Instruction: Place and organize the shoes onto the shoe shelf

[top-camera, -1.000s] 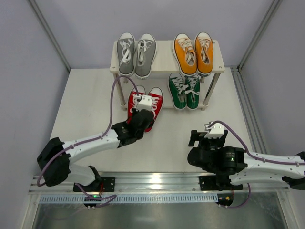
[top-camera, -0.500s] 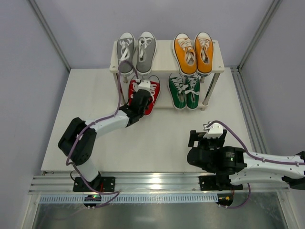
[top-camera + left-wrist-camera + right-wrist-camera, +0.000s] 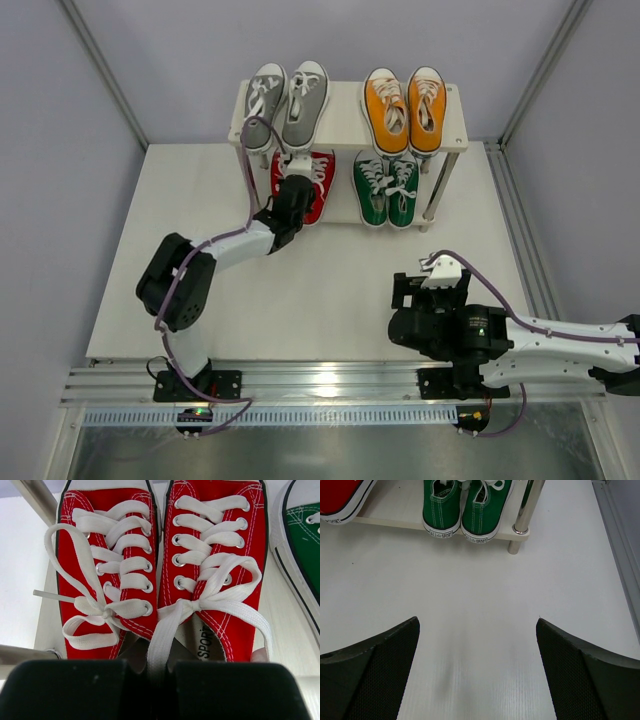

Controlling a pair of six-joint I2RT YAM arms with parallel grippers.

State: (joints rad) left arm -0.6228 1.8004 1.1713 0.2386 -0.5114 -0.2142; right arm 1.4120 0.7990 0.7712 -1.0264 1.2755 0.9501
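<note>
On the lower board of the shoe shelf (image 3: 345,120), left half, we see the red pair (image 3: 322,195), heels near the front edge; left gripper (image 3: 160,680) pinched shut on them; green pair (image 3: 388,190) just beside; right gripper (image 3: 477,630) spread wide over bare table (image 3: 330,270).

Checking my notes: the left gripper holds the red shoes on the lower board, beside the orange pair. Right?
Nearly. The left gripper holds the red shoes on the lower board, but beside the green pair; the orange pair is above. The top external view shows it.
</note>
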